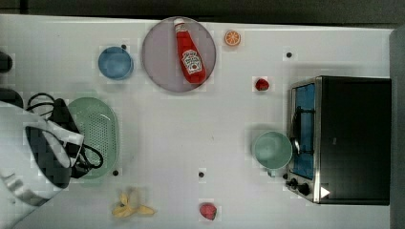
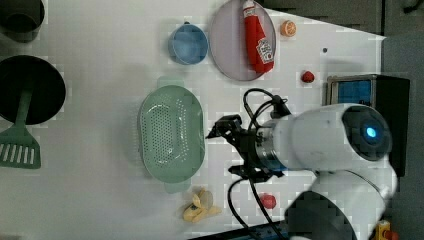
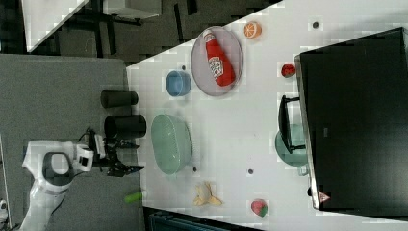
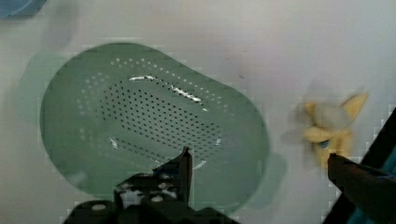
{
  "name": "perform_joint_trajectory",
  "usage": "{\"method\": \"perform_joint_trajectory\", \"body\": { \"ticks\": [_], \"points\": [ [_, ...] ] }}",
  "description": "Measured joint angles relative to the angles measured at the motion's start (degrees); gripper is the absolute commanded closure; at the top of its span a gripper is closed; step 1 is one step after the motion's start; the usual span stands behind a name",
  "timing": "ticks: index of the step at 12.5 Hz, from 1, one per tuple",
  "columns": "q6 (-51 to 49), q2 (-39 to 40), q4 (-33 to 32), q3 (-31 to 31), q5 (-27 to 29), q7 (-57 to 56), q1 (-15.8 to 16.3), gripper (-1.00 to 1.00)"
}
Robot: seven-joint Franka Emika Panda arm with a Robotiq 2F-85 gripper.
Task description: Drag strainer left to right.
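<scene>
Nearest the top view's lens: white robot arm with black gripper, looming at eight o'clock, overlapping the pale mint-green oval perforated plastic strainer, itself lying at nine o'clock on the white table. Sitting at eleven o'clock, a small blue round bowl; at twelve, a grey round plate carrying a red ketchup bottle; just beside it, an orange slice. Resting at three o'clock, a teal-green smooth round cup against a black-and-silver toaster oven. Lying at six o'clock, a peeled yellow banana and a red strawberry; another red berry at one o'clock.

In the left view: gripper hovering with jaws spread wide, grasping nothing, just at the three-o'clock side of the strainer, not touching it. Lying at nine o'clock, a green slotted spatula reaching into a black round pan. Bowl and plate sitting at twelve.

In the right view: gripper hanging at nine o'clock, above the table, apart from the strainer. Standing near it, two black cylinders.

In the wrist view: strainer lying below released fingers, banana just beside.
</scene>
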Motion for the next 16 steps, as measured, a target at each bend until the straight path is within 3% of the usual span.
{"method": "perform_joint_trajectory", "body": {
  "ticks": [9, 11, 13, 16],
  "points": [
    [25.64, 17.88, -2.07, -2.91, -5.92, 22.16, -0.81, -1.00],
    [28.86, 19.44, -4.42, -3.72, -6.79, 22.66, -1.13, -1.00],
    [30.70, 20.12, -6.55, -4.06, -11.04, 23.78, -1.43, -1.00],
    [32.58, 20.45, -7.78, -5.71, -9.93, 24.51, -0.29, -1.00]
  ]
}}
